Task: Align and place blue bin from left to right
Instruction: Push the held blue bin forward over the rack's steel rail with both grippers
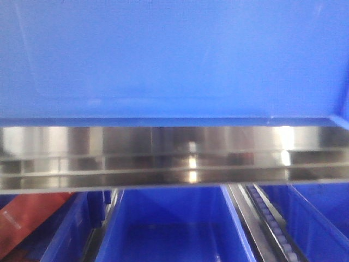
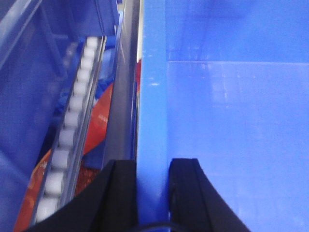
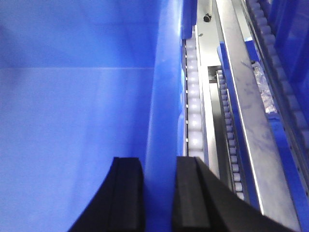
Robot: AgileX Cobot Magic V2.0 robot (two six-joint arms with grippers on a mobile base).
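A reflective steel shelf rail (image 1: 174, 158) spans white roller tracks (image 3: 193, 111), with smaller blue bins (image 1: 169, 229) below.

Front camera close against blue bin (image 1: 174, 54) wall, wrist cameras looking along opposite rims, sharing its interior

One large bright-blue plastic bin (image 1: 174, 54), smooth-walled: left rim between the left gripper (image 2: 152, 193) fingers (image 2: 120, 198), right rim between the right gripper (image 3: 159, 193) fingers (image 3: 128, 198).

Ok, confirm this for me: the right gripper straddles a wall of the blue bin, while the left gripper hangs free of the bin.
Wrong about the left gripper. The left wrist view shows it straddling a wall of the blue bin too, with one finger on each side of the rim. The right gripper does straddle a wall, as you said.
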